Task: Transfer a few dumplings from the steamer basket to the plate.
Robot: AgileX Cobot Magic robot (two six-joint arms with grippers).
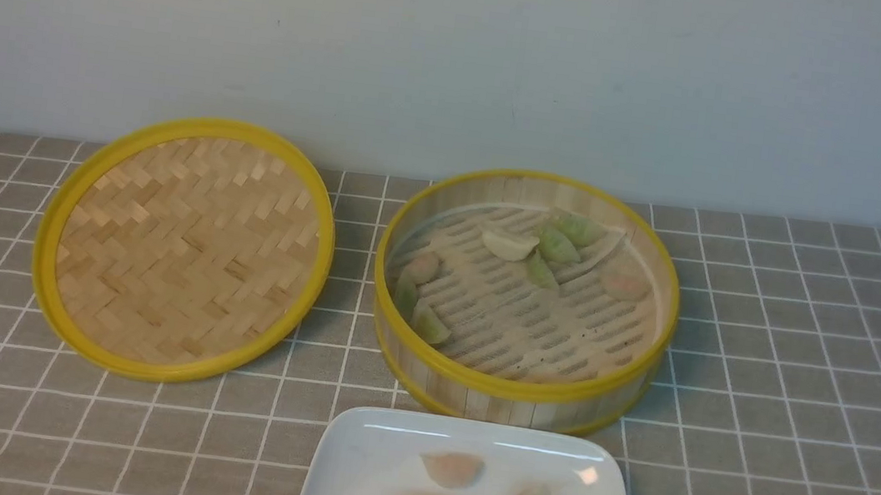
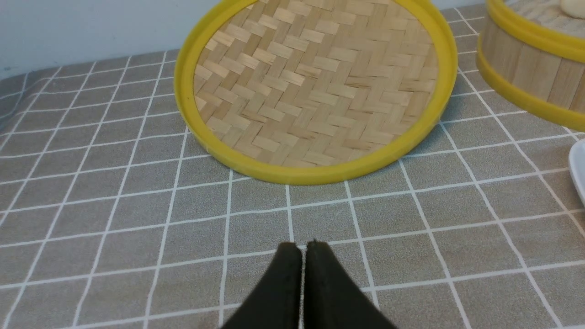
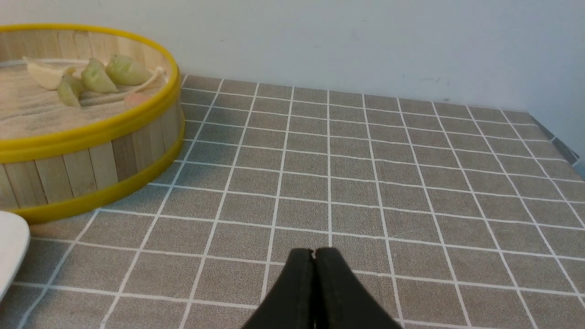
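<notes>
Jaws of left gripper (image 2: 303,249) and right gripper (image 3: 314,255) are closed, empty; soft, likely slippery dumpling (image 1: 510,245) at basket's (image 1: 514,388) twelve o'clock is best pinched lightly mid-body.

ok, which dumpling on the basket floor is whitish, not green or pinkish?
The whitish dumpling toward the back of the steamer basket, just left of the green cluster; the others in there are green or pinkish.

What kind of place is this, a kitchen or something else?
Probably a practice table for handling food, not a working kitchen: a steamer basket and a plate of dumplings sit on a checked cloth before a plain wall.
</notes>
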